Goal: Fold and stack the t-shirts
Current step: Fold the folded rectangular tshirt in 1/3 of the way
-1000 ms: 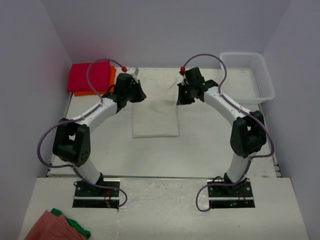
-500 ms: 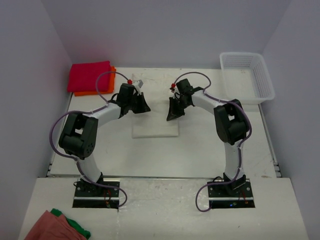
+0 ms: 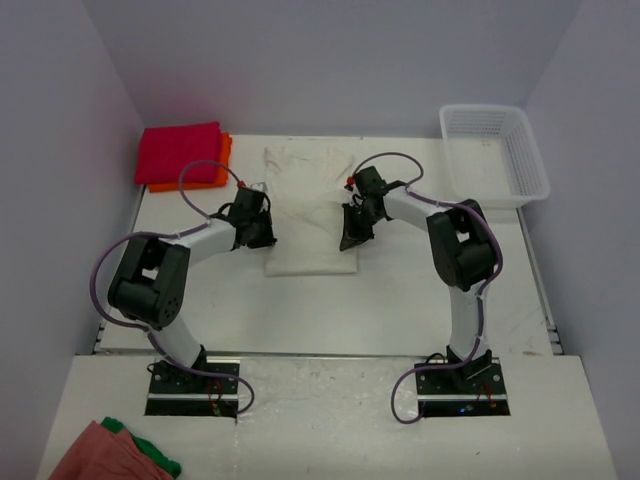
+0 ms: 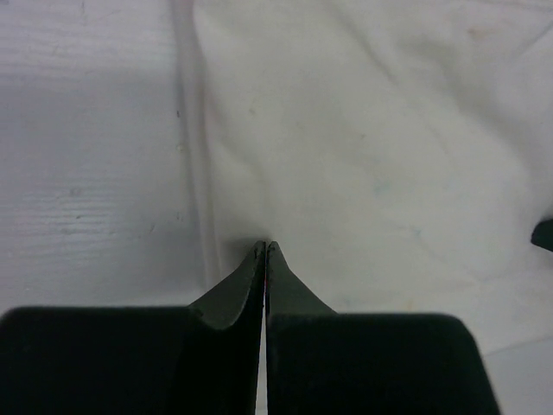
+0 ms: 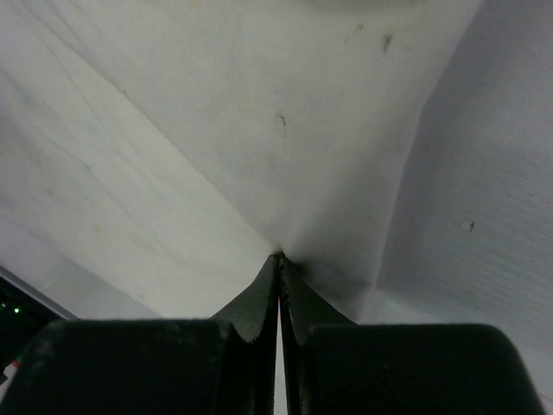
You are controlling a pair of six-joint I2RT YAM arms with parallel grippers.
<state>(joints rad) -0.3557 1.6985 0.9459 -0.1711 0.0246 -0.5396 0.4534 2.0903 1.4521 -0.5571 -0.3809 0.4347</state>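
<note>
Three t-shirts counted. One cream-white t-shirt [image 3: 308, 200] lies wrinkled mid-table, folded to a strip of about even width ending in a straight hem. Two more sit folded in one pile at the far left corner: magenta-red t-shirt [image 3: 180, 152] on top, orange t-shirt [image 3: 226, 150] under it, showing only along the right and near edges. Two arms, both bent in toward the cream-white shirt. Left gripper [image 3: 263, 233] sits low at the shirt's left edge; its wrist view shows both fingers pressed together with nothing held, the tips over the cloth near its edge. Right gripper [image 3: 347, 238] is at the shirt's right edge, its jaws likewise closed tight, the tips pressing on the fabric with none pinched between them. One white mesh basket [image 3: 530, 160] stands at the far right corner of the table [image 3: 400, 300]. Two loose cloths sit at the near left, off the table surface: one salmon-pink cloth [image 3: 95, 455] and one green cloth [image 3: 160, 463] peeking out beside it.
</note>
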